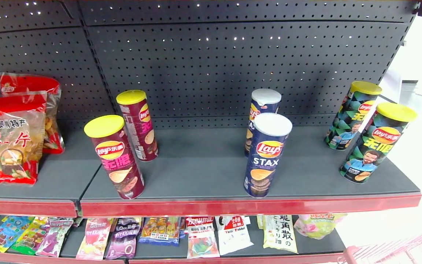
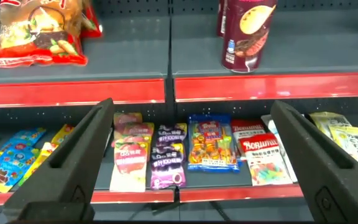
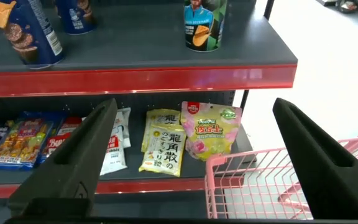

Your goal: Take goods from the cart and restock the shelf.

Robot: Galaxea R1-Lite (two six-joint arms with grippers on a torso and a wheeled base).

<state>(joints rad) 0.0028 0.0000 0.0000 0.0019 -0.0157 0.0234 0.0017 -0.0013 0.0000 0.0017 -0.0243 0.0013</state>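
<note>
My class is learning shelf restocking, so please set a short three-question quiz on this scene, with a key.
1. True or false: the left gripper and the right gripper are both open and empty.
2. How many chip cans stand on the upper shelf? A four, B six, C eight.
3. Fill in: the cart is ___ in colour.

Key: 1 true; 2 B; 3 pink.

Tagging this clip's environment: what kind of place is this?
Likely a retail store aisle, or a mock-up of one: a pegboard-backed shelf with red edging, faced-up chip cans and snack bags, and a pink cart alongside.
</note>
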